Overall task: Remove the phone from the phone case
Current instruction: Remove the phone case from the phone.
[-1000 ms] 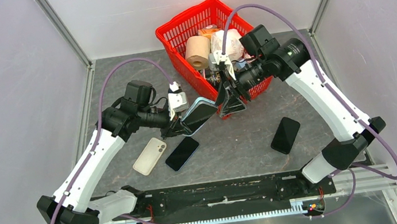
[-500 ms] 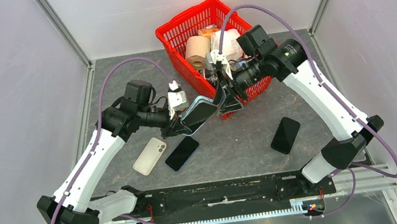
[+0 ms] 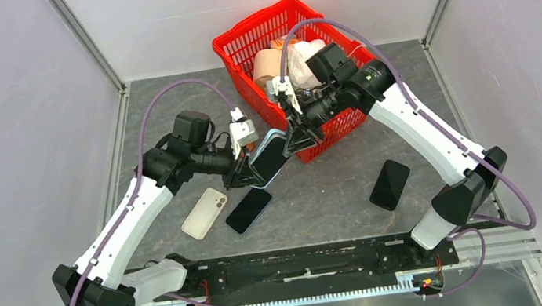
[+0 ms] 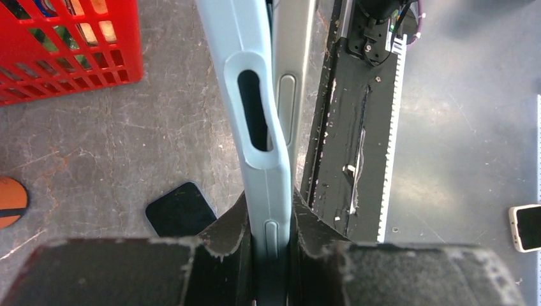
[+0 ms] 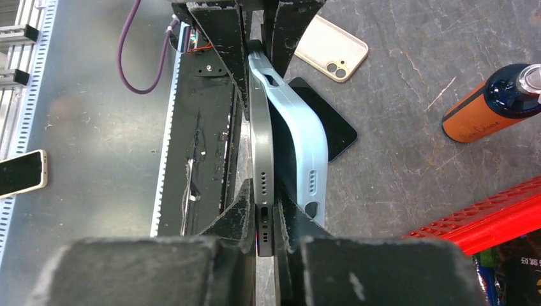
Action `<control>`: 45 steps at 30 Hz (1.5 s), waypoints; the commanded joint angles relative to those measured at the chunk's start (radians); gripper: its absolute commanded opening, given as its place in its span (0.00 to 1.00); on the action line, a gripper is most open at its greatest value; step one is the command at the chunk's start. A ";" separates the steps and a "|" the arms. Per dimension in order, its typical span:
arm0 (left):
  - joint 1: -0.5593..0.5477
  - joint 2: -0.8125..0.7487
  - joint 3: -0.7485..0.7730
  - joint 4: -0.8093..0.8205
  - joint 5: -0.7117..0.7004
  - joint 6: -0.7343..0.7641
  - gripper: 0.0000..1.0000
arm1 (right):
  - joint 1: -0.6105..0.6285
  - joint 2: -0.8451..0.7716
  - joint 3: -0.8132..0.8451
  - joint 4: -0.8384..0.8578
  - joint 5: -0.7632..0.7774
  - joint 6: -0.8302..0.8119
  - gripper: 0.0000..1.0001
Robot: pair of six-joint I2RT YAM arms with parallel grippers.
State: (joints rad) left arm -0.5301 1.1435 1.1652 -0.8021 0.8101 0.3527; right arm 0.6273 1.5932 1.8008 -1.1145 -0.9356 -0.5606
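**Top and wrist views.** The left gripper is clamped on one end of the light-blue rubbery phone case. The right gripper is clamped on the opposite end of the dark grey slab phone. Both things hang in the air above the grey mottled desk, just in front of the red plastic mesh basket. At the right gripper's end the case bows away from the phone, but at the left gripper's end the two meet. On the desk below lie a cream-backed phone, a black phone just beside it, and a second black phone well apart to the right.
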 commanded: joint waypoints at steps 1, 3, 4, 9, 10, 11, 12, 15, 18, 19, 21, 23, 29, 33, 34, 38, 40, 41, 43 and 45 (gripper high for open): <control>0.015 -0.014 0.021 0.266 -0.002 -0.133 0.03 | 0.036 0.010 -0.012 -0.010 0.013 0.035 0.04; 0.020 -0.021 0.018 0.267 -0.002 -0.149 0.11 | 0.034 0.004 -0.012 -0.015 0.049 0.034 0.00; 0.023 -0.025 0.015 0.266 0.004 -0.154 0.15 | 0.035 -0.003 -0.017 -0.017 0.060 0.030 0.00; 0.036 -0.046 0.033 0.247 0.035 -0.218 0.38 | 0.035 -0.036 -0.033 -0.049 0.066 -0.021 0.00; 0.038 -0.048 0.044 0.237 0.038 -0.225 0.40 | 0.035 -0.040 -0.036 -0.058 0.062 -0.035 0.00; 0.040 -0.050 0.056 0.230 0.041 -0.235 0.42 | 0.036 -0.041 -0.039 -0.067 0.056 -0.048 0.00; 0.044 -0.050 0.072 0.223 0.044 -0.244 0.44 | 0.038 -0.044 -0.044 -0.072 0.052 -0.059 0.00; 0.049 -0.039 0.111 0.224 0.061 -0.282 0.48 | 0.055 -0.049 -0.056 -0.087 0.055 -0.092 0.00; 0.050 -0.019 0.131 0.272 0.058 -0.343 0.51 | 0.068 -0.049 -0.060 -0.093 0.056 -0.106 0.00; 0.050 -0.011 0.132 0.288 0.051 -0.389 0.51 | 0.070 -0.050 -0.056 -0.094 0.052 -0.107 0.00; 0.050 0.004 0.126 0.326 0.040 -0.434 0.51 | 0.075 -0.050 -0.047 -0.097 0.050 -0.106 0.00; 0.050 0.018 0.116 0.355 0.044 -0.468 0.52 | 0.075 -0.049 -0.038 -0.096 0.050 -0.102 0.00; 0.048 0.029 0.069 0.423 0.066 -0.545 0.52 | 0.075 -0.046 -0.028 -0.090 0.052 -0.089 0.00; 0.048 0.032 0.034 0.457 0.080 -0.586 0.51 | 0.075 -0.038 -0.015 -0.089 0.052 -0.083 0.00; 0.047 0.032 0.026 0.465 0.081 -0.592 0.52 | 0.075 -0.038 -0.012 -0.089 0.053 -0.083 0.00; 0.047 0.030 0.002 0.491 0.097 -0.618 0.52 | 0.075 -0.032 -0.004 -0.088 0.058 -0.077 0.00; 0.045 0.030 -0.009 0.507 0.105 -0.633 0.53 | 0.075 -0.029 -0.003 -0.086 0.061 -0.075 0.00; 0.046 0.031 -0.014 0.514 0.110 -0.642 0.53 | 0.075 -0.029 -0.003 -0.085 0.063 -0.073 0.00; 0.046 0.031 -0.019 0.525 0.113 -0.653 0.53 | 0.075 -0.027 -0.003 -0.084 0.064 -0.074 0.00; 0.046 0.030 -0.019 0.531 0.112 -0.659 0.53 | 0.074 -0.025 -0.006 -0.083 0.070 -0.073 0.00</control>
State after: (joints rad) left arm -0.4835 1.1740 1.1534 -0.3321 0.8783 -0.2424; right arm 0.7013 1.5833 1.7378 -1.2354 -0.8314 -0.6434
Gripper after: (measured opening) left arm 0.528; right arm 0.064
